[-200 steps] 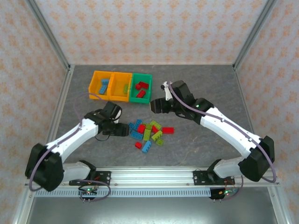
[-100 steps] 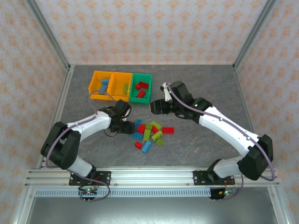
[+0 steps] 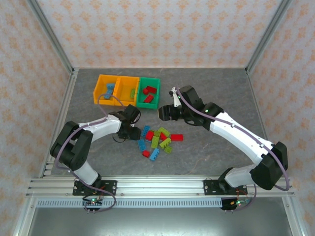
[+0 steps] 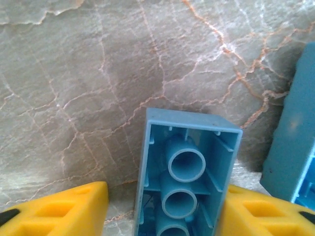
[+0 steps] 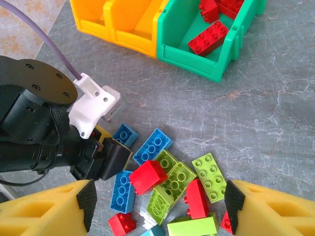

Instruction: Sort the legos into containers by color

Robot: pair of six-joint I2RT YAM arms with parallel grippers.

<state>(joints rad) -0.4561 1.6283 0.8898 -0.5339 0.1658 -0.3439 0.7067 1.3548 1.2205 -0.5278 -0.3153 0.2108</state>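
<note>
- Fingers of the left hand (image 4: 162, 209) stood apart, straddling an upturned blue brick (image 4: 187, 167) on the worktop (image 4: 74, 73); a gap showed beside one pad.
- Closing squarely on its long sides before lifting seemed wisest.
- Leftmost yellow bin (image 3: 98, 83), holding blue, lay at eleven o'clock.
- Right hand (image 5: 158, 211) hovered spread, empty.

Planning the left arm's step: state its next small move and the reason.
Probably close the left tool fully on the light blue plastic brick. It sits between the yellow fingers, hollow underside toward the wrist camera, with grey table showing between it and one finger, so it looks ungripped; lifting now would likely leave it behind.
</note>
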